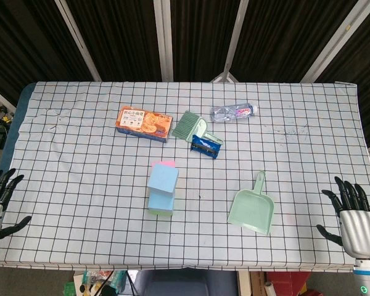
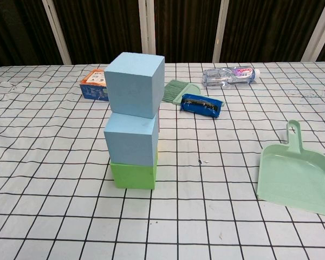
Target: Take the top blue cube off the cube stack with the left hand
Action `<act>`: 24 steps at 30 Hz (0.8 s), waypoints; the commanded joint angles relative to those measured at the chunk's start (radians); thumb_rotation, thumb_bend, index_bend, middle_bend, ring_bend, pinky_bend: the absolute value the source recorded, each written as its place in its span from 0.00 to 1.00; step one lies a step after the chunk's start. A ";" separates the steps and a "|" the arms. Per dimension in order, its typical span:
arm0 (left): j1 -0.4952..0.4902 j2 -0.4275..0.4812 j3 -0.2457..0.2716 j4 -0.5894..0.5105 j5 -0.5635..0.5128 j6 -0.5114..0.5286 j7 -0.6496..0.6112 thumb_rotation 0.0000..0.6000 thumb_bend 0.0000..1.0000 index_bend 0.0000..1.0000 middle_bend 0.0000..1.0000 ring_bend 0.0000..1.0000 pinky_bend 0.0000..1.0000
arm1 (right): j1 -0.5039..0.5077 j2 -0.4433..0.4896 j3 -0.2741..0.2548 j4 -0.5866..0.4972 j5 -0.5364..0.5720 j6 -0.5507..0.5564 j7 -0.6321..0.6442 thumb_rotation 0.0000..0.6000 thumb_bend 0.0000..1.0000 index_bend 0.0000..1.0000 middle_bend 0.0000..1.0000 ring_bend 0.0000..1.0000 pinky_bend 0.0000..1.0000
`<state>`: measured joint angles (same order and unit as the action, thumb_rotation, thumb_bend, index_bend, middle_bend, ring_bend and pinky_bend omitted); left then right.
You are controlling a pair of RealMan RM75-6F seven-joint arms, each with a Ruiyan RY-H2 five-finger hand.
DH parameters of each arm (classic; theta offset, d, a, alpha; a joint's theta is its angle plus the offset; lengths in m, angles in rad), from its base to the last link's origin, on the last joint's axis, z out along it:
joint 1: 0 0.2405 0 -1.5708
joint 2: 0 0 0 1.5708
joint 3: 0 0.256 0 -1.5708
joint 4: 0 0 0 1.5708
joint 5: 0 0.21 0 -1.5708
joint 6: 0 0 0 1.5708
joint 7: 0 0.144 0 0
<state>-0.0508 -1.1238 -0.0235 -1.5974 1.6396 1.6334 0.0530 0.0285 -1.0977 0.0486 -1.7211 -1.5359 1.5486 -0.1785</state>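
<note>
Head view shows the cube stack (image 1: 163,190) near the middle of the checked desk (image 1: 80,185), toward its front edge, the top blue cube (image 2: 134,84) sitting slightly askew on a second blue cube (image 2: 131,140) and a green cube (image 2: 133,174). The left hand (image 1: 0,197) waits at the desk's left edge, fingers spread and empty; the right hand (image 1: 351,213) rests likewise at the right edge. The task appears not yet begun: the left hand must cross to the stack and close on the top cube without toppling those beneath. A green dustpan (image 1: 254,209), brush (image 1: 191,126), snack box (image 1: 144,123), blue packet (image 1: 206,145) and bottle (image 1: 233,112) lie right and behind, off that path.
</note>
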 commanded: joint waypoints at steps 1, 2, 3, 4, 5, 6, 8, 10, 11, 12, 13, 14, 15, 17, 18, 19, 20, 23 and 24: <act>-0.001 0.001 0.000 -0.001 -0.005 -0.006 0.001 1.00 0.15 0.12 0.06 0.00 0.16 | -0.003 0.007 0.000 -0.010 0.010 -0.005 -0.001 1.00 0.15 0.25 0.00 0.00 0.00; -0.001 0.000 0.000 -0.002 -0.006 -0.008 0.002 1.00 0.15 0.12 0.06 0.00 0.16 | -0.003 0.010 0.000 -0.012 0.012 -0.006 0.001 1.00 0.15 0.25 0.00 0.00 0.00; -0.002 0.000 -0.001 -0.002 -0.007 -0.009 0.002 1.00 0.15 0.12 0.06 0.00 0.16 | -0.004 0.011 0.001 -0.013 0.014 -0.005 0.003 1.00 0.15 0.25 0.00 0.00 0.00; -0.002 0.000 -0.001 -0.002 -0.007 -0.009 0.001 1.00 0.15 0.12 0.06 0.00 0.16 | -0.004 0.012 0.001 -0.014 0.015 -0.005 0.003 1.00 0.15 0.25 0.00 0.00 0.00; -0.003 -0.001 -0.002 -0.001 -0.007 -0.011 -0.001 1.00 0.15 0.12 0.07 0.00 0.16 | -0.005 0.013 0.002 -0.014 0.017 -0.005 0.001 1.00 0.15 0.25 0.00 0.00 0.00; -0.005 -0.002 -0.002 0.000 -0.008 -0.014 -0.003 1.00 0.15 0.12 0.07 0.00 0.16 | -0.006 0.014 0.002 -0.015 0.021 -0.007 -0.003 1.00 0.15 0.25 0.00 0.00 0.00; -0.007 -0.004 -0.003 0.001 -0.011 -0.019 -0.001 1.00 0.15 0.12 0.07 0.00 0.16 | -0.006 0.016 0.001 -0.019 0.026 -0.012 -0.004 1.00 0.15 0.25 0.00 0.00 0.00; -0.010 -0.007 -0.005 0.002 -0.014 -0.025 0.004 1.00 0.15 0.12 0.07 0.00 0.16 | -0.007 0.020 0.000 -0.024 0.028 -0.015 -0.003 1.00 0.15 0.25 0.00 0.00 0.00; -0.013 -0.008 -0.005 0.002 -0.017 -0.030 0.006 1.00 0.15 0.12 0.07 0.00 0.16 | -0.008 0.021 0.000 -0.026 0.029 -0.014 -0.005 1.00 0.15 0.25 0.00 0.00 0.00; -0.015 -0.009 -0.006 0.004 -0.020 -0.037 0.006 1.00 0.14 0.12 0.07 0.00 0.16 | -0.009 0.022 0.000 -0.029 0.029 -0.012 -0.008 1.00 0.15 0.25 0.00 0.00 0.00; -0.018 -0.010 -0.006 0.004 -0.024 -0.045 0.007 1.00 0.14 0.12 0.07 0.00 0.17 | -0.009 0.021 0.001 -0.030 0.030 -0.010 -0.010 1.00 0.15 0.25 0.00 0.00 0.00; -0.020 -0.010 -0.006 0.005 -0.029 -0.052 0.006 1.00 0.14 0.12 0.07 0.00 0.17 | -0.010 0.020 0.002 -0.032 0.030 -0.007 -0.014 1.00 0.15 0.25 0.00 0.00 0.00; -0.022 -0.011 -0.007 0.004 -0.034 -0.058 0.007 1.00 0.14 0.12 0.07 0.00 0.17 | -0.011 0.019 0.002 -0.034 0.030 -0.006 -0.017 1.00 0.15 0.25 0.00 0.00 0.00; -0.023 -0.014 -0.010 0.000 -0.039 -0.057 0.016 1.00 0.14 0.12 0.06 0.00 0.17 | -0.013 0.023 -0.004 -0.039 0.028 -0.012 -0.020 1.00 0.15 0.25 0.00 0.00 0.00; -0.022 -0.016 -0.010 -0.002 -0.034 -0.053 0.020 1.00 0.14 0.12 0.06 0.00 0.17 | -0.013 0.024 -0.005 -0.039 0.028 -0.013 -0.019 1.00 0.15 0.25 0.00 0.00 0.00; -0.021 -0.017 -0.009 -0.003 -0.030 -0.049 0.025 1.00 0.13 0.12 0.06 0.00 0.17 | -0.013 0.026 -0.005 -0.042 0.027 -0.013 -0.017 1.00 0.15 0.25 0.00 0.00 0.00; -0.021 -0.017 -0.007 -0.004 -0.026 -0.049 0.024 1.00 0.13 0.12 0.06 0.00 0.17 | -0.013 0.026 -0.004 -0.043 0.028 -0.012 -0.014 1.00 0.15 0.25 0.00 0.00 0.00; -0.026 -0.008 -0.003 -0.013 -0.021 -0.057 0.001 1.00 0.13 0.11 0.06 0.00 0.17 | -0.015 0.027 0.000 -0.041 0.030 -0.006 -0.007 1.00 0.15 0.25 0.00 0.00 0.00; -0.027 -0.005 -0.004 -0.014 -0.023 -0.060 -0.005 1.00 0.13 0.11 0.06 0.00 0.17 | -0.015 0.026 0.001 -0.041 0.033 -0.008 -0.009 1.00 0.15 0.25 0.00 0.00 0.00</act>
<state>-0.0756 -1.1336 -0.0280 -1.6075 1.6164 1.5775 0.0567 0.0136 -1.0717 0.0490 -1.7624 -1.5034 1.5413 -0.1875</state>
